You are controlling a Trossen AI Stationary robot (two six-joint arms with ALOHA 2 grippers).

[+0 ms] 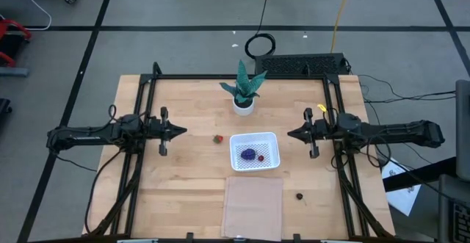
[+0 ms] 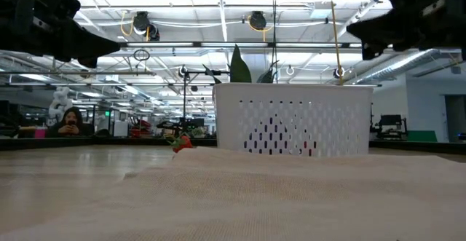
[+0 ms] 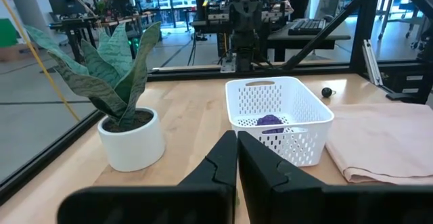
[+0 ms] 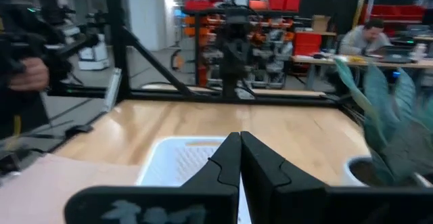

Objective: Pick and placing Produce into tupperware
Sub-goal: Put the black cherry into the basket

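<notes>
No brand, label or legible writing shows in any view.

The light wooden plank worktop [image 1: 183, 169], edged by a black metal frame [image 1: 143, 89], fills the centre of the high view on a grey floor crossed by dark lines. At table height the room behind is a large workshop with ceiling lights, pipes and benches; a seated person [image 2: 70, 121] shows at the far left of the low view.

The white square perforated plastic container [image 1: 255, 152] sits just right of centre in the high view. Inside it lie the purple grape-like toy cluster [image 1: 250, 155] and a small dark red toy fruit [image 1: 261, 158]. A red-and-green strawberry-like toy [image 1: 218, 139] lies on the bare wood just left of the container. A small blackish toy fruit [image 1: 299, 195] lies to the lower right, apart from it. A flat tan cloth sheet [image 1: 252, 206] lies below the container. A green leafy plant in a white pot [image 1: 244, 89] stands above it.

The left end effector [image 1: 181, 131], at centre left, has its fingers pressed together, holding nothing. The right end effector [image 1: 291, 133], at centre right, is likewise pressed together and empty.
</notes>
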